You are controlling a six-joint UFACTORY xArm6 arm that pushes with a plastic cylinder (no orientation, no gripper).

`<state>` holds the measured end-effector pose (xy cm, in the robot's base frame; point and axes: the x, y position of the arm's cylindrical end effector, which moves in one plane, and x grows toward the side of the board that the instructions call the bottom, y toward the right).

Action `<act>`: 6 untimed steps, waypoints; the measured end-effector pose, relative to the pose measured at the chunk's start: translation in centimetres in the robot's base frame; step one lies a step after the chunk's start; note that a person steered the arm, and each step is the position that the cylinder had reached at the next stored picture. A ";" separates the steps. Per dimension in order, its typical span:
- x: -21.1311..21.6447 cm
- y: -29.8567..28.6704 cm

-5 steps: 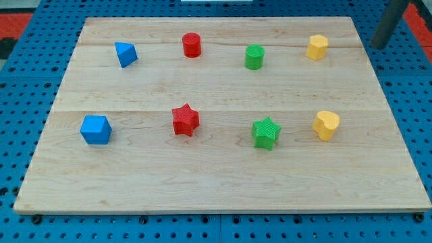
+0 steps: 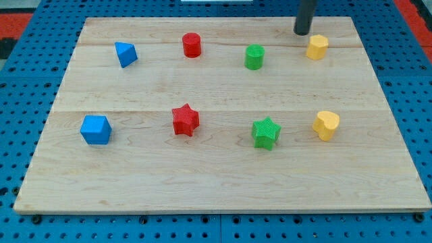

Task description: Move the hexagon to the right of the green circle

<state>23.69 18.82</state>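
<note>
The yellow hexagon (image 2: 317, 46) sits near the board's top right. The green circle (image 2: 254, 57) stands to its left, with a gap of about two blocks' width between them. My tip (image 2: 302, 32) is at the view's top, just up and to the left of the yellow hexagon, close to it but apart from it, and up and to the right of the green circle.
On the wooden board (image 2: 216, 169) also stand a red circle (image 2: 192, 44), a blue triangle (image 2: 125, 54), a blue cube (image 2: 95, 129), a red star (image 2: 185, 120), a green star (image 2: 266, 132) and a yellow heart (image 2: 326, 125). A blue pegboard (image 2: 20, 101) surrounds the board.
My tip has moved left from beyond the board's top right corner to just up and left of the yellow hexagon. No block has moved.
</note>
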 end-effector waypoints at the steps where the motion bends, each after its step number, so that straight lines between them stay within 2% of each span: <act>1: -0.1 4.7; 2: 1.6 6.0; 5: 3.2 -4.8; 6: 3.1 -0.4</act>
